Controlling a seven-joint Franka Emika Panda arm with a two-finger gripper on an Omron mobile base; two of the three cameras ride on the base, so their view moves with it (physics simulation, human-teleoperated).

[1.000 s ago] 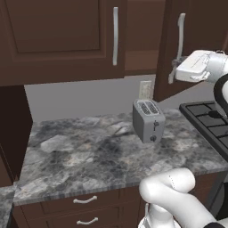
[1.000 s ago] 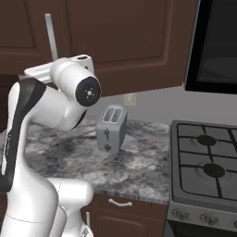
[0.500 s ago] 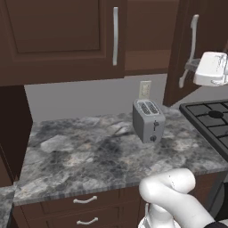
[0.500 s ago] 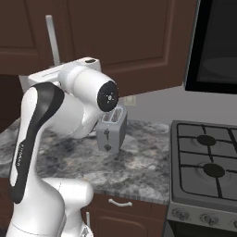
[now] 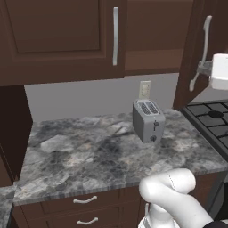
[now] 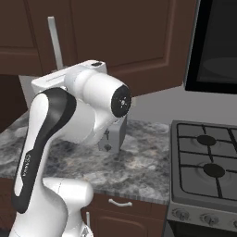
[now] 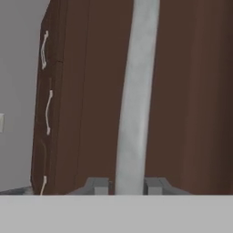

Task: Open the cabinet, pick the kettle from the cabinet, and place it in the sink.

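Note:
The dark brown cabinet [image 5: 58, 35] hangs above the counter. Its left door is closed, with a vertical silver bar handle [image 5: 115, 35]. Its right door [image 5: 192, 58] is swung partly outward. My gripper [image 5: 204, 69] is shut on that door's silver handle [image 5: 205, 42] near its lower end. In the hand view the handle [image 7: 135, 91] runs straight up between my two fingertips [image 7: 96, 185], and the gripper [image 7: 125, 185] pinches it. In the right base view the handle [image 6: 55, 41] rises behind my arm. The kettle and the sink are out of view.
A grey toaster [image 5: 148, 120] stands on the marbled counter [image 5: 80, 156] below the cabinet, near a wall outlet [image 5: 144, 89]. A black gas stove [image 6: 208, 166] sits to the right. Drawers with curved pulls [image 5: 84, 200] line the counter front.
My hand has moved to the right with the handle in its grip. The right cabinet door has swung further open with it.

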